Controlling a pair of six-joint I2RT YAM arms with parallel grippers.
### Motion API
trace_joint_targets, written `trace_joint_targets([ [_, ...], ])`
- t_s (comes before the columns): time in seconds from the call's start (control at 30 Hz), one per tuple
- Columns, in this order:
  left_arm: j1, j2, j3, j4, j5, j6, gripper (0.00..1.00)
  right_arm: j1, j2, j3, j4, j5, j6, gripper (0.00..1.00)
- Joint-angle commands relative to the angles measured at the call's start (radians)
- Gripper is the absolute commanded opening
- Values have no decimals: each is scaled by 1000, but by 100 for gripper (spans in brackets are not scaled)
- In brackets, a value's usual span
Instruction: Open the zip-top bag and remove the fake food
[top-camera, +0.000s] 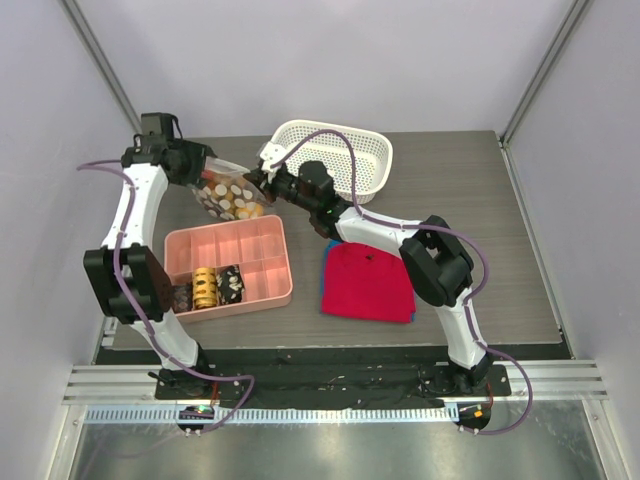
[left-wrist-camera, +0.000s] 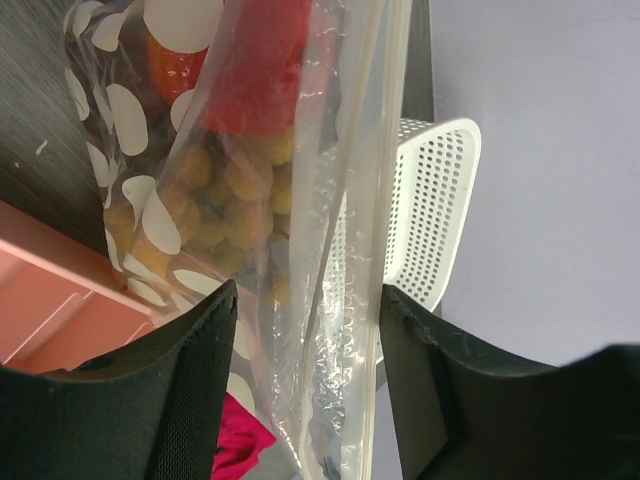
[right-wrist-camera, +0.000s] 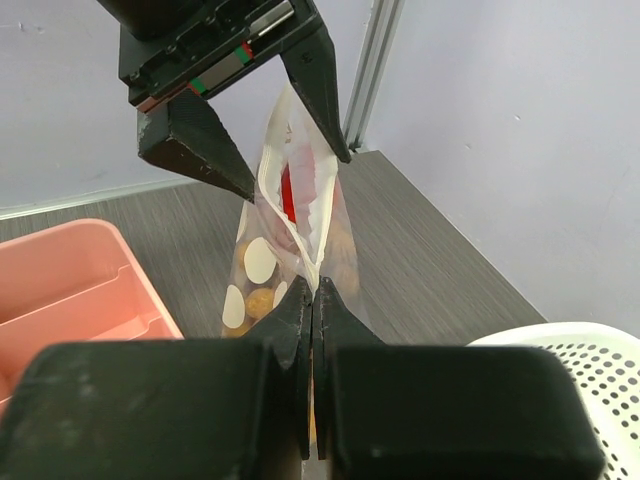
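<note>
The zip-top bag is a clear pouch with white dots, held up off the table between both arms. My right gripper is shut on one corner of its whitish zip strip, and the mouth gapes a little above the fingers. My left gripper is open, its black fingers straddling the bag's upper edge without pinching it. Fake food shows through the plastic: a red piece, a tan-brown ball cluster and an orange bit. In the top view the left gripper and right gripper face each other across the bag.
A white mesh basket stands at the back, just behind the right arm. A pink divided tray near the left arm holds a yellow coil and dark blocks. A red cloth lies under the right arm.
</note>
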Motion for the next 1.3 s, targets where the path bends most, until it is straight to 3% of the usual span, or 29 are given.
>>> trace_joint_targets([
  [0.0,5,-86,10,11,-36,50,55,9,-71,52,37,7,-11,1],
  [0.37,7,-185,-70,63,-63,84,49,9,-68,62,26,1,-11,1],
  [0.53,8,-181,-97,52,-63,65,39,9,-68,63,26,-8,-7,1],
  [1.2,7,-37,-4,48,-47,81,30,26,-58,72,0,-12,-33,1],
  [1.27,10,-27,15,48,-50,123,22,27,-58,69,-3,-10,-34,1],
])
